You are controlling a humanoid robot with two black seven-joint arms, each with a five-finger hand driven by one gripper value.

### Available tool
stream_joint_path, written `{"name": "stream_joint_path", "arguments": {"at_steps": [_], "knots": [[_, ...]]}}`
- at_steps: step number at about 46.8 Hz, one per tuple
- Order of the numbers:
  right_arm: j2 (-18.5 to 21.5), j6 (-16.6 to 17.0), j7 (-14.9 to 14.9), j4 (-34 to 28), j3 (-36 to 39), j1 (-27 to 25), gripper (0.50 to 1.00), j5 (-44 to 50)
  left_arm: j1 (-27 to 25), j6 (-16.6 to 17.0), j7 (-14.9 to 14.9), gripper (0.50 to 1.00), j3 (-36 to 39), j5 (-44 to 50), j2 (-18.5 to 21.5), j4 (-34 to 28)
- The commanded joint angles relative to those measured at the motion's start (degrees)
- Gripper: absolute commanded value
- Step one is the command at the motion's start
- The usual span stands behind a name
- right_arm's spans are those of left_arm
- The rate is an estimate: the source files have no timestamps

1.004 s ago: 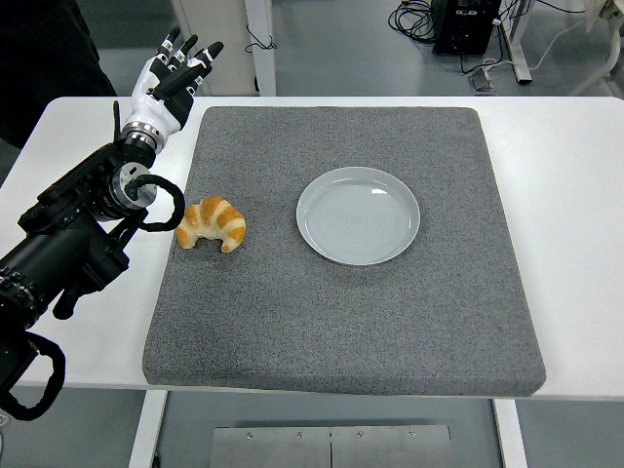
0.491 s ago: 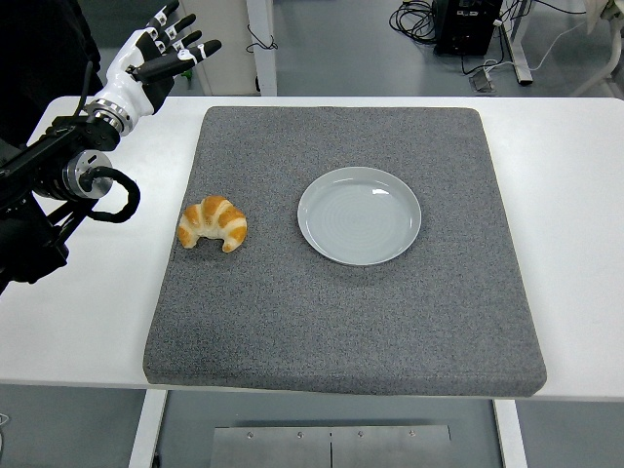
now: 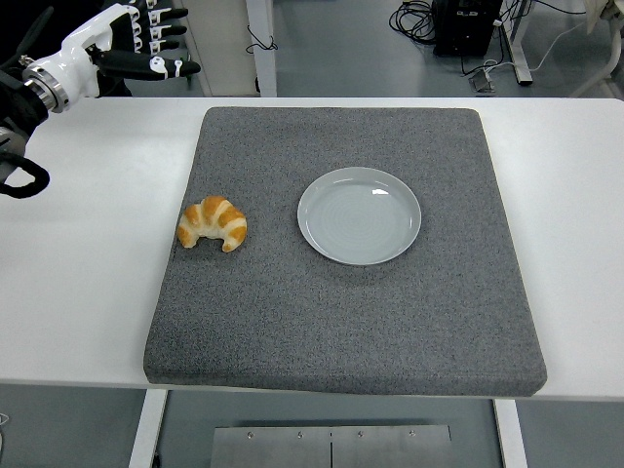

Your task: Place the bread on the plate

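The bread is a golden croissant (image 3: 213,223) lying on the left part of a grey mat (image 3: 341,322). A pale grey round plate (image 3: 359,215) sits empty near the mat's middle, to the right of the croissant. My left hand (image 3: 132,44) is at the picture's top left corner, high above the table's far left edge, with its fingers spread and pointing right, holding nothing. It is well away from the croissant. My right hand is out of view.
The mat lies on a white table (image 3: 88,253). Behind the table are white table legs (image 3: 258,44) and black cables and a dark box (image 3: 468,24) on the floor.
My left arm has pulled back up and to the left, away from the mat, and most of the arm has left the picture. The croissant and plate have not moved.
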State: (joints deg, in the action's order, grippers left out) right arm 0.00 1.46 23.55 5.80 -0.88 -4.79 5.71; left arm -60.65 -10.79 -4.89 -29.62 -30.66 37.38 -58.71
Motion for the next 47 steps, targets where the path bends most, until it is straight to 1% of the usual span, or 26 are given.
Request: {"name": "stream_joint_path", "arguments": {"at_steps": [1,7,9,14,18,24,28,37,44,47], "knots": [[0.0,-0.1,0.0,0.0,0.0,0.0,1.000,0.0,0.1,-0.6,0.7,0.948,0.1,-4.0,1.1,-1.2],[0.0,-0.1,0.0,0.0,0.0,0.0,1.000,0.0,0.5,-1.2,0.6,0.948,0.2,-10.3,3.2,-3.9],[0.0,-0.1,0.0,0.0,0.0,0.0,1.000,0.0,0.9,-1.5,0.5,0.948,0.2,-12.3,4.3,-6.2],[0.0,0.0,0.0,0.0,0.0,0.0,1.000,0.0,2.4,-1.6,0.4,0.948,0.3,-17.3,8.3,-12.6],[0.0,0.0,0.0,0.0,0.0,0.0,1.000,0.0,2.6,-1.5,0.4,0.948,0.3,-19.9,9.2,-15.0],[0.0,-0.1,0.0,0.0,0.0,0.0,1.000,0.0,2.7,-1.5,0.6,0.948,0.4,-24.9,8.8,-15.2],[0.0,-0.1,0.1,0.0,0.0,0.0,1.000,0.0,3.8,-1.5,0.8,0.936,0.3,-29.2,8.4,-15.3],[0.0,-0.1,0.0,0.0,0.0,0.0,1.000,0.0,4.7,-1.5,0.9,0.937,1.4,-31.5,8.2,-15.8],[0.0,0.0,0.0,0.0,0.0,0.0,1.000,0.0,4.7,-1.2,0.9,0.936,3.2,-36.1,5.3,-16.3],[0.0,-0.1,0.0,0.0,0.0,0.0,1.000,0.0,5.0,-1.0,1.6,0.936,3.2,-37.2,4.7,-16.6]]}}
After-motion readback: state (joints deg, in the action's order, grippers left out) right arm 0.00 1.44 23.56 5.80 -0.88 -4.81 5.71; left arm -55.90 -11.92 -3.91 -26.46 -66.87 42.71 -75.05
